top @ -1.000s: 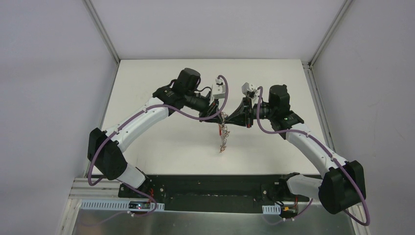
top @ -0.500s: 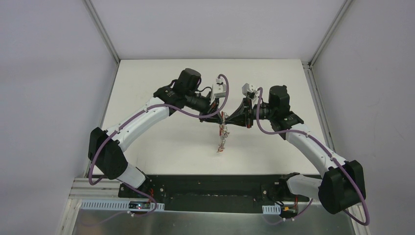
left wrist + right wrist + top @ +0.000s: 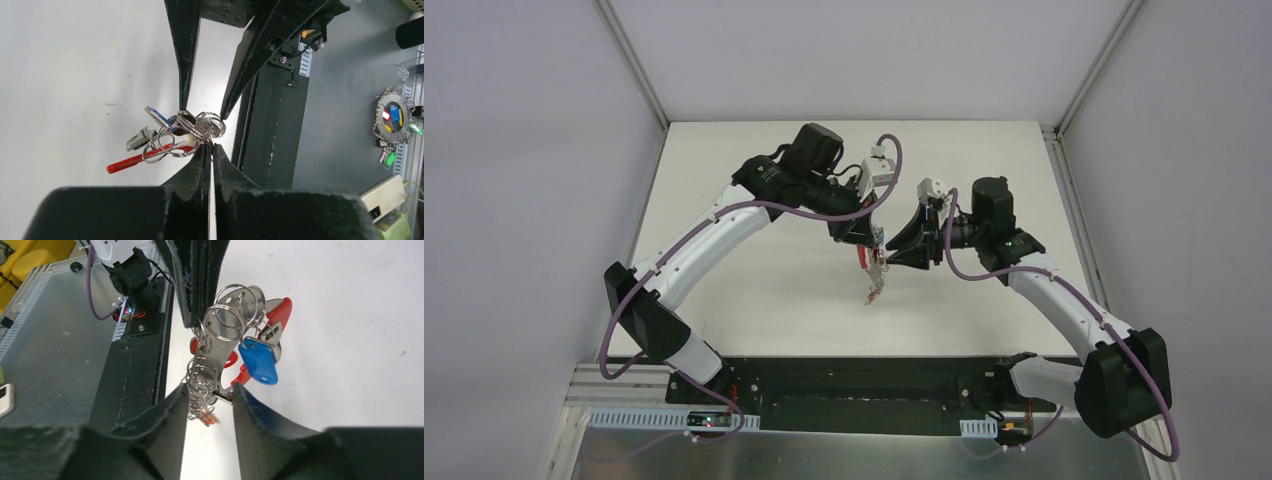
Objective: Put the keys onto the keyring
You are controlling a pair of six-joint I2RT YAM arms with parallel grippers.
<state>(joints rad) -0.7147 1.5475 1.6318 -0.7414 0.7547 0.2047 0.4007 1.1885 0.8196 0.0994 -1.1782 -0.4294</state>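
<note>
**Left gripper pinches the keyring, right gripper stands open around its rings**

From above, you have both arms bent in over the middle of the white table point(image 3: 754, 290), with the grippers almost tip to tip. Your left gripper point(image 3: 870, 240) points down and to the right. The keyring point(image 3: 874, 278) dangles from its tip, just in front of your right gripper point(image 3: 887, 260). You cannot tell from here whether the lowest end of the bunch touches the table, and the jaws are too small to read.

In the left wrist view, your own two fingers are nearly closed with a narrow gap and pinch a metal ring at the right end of the bunch. The rest fans out to the left: a blue key point(image 3: 156, 115), a silver key point(image 3: 136, 141) and a red piece point(image 3: 132, 162) sticking out low. The right gripper's fingers come down from the top, spread apart, with one tip on either side of the rings. Far to the right, a second bunch of keys point(image 3: 392, 112) lies on a grey surface, well apart.

In the right wrist view, your right fingers stand apart with a tight coil of rings point(image 3: 201, 377) between them, closer to the left-hand one. You cannot tell whether they touch. Above the coil hang larger rings, the blue key and a red band point(image 3: 281, 315). The left gripper's closed fingers reach in from the top and meet the rings.
</note>
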